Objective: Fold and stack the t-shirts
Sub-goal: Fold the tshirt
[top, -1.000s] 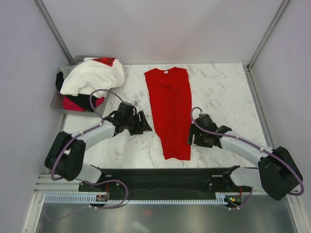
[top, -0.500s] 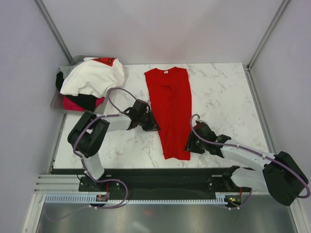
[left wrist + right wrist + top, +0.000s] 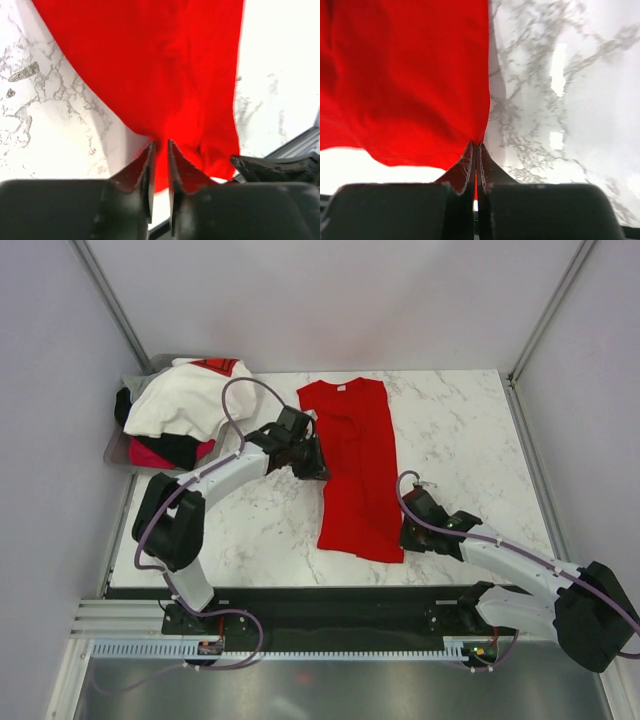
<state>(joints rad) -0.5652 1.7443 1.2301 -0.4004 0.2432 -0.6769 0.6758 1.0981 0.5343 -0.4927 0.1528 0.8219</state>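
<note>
Red t-shirt (image 3: 355,465), folded into a long narrow strip, lies down the middle of the marble tabletop (image 3: 470,430) with its collar at the far end, pinched at two points by the robot's arms. Left fingers (image 3: 146,172) are nearly closed on a fold of cloth at the shirt's left edge, toward the collar end, while right fingers (image 3: 466,170) are clamped tight on the near right corner of the hem. At the far left, a white t-shirt (image 3: 190,400) tops a heap (image 3: 165,450) of dark and pink clothes in the grey tray (image 3: 112,453).
</note>
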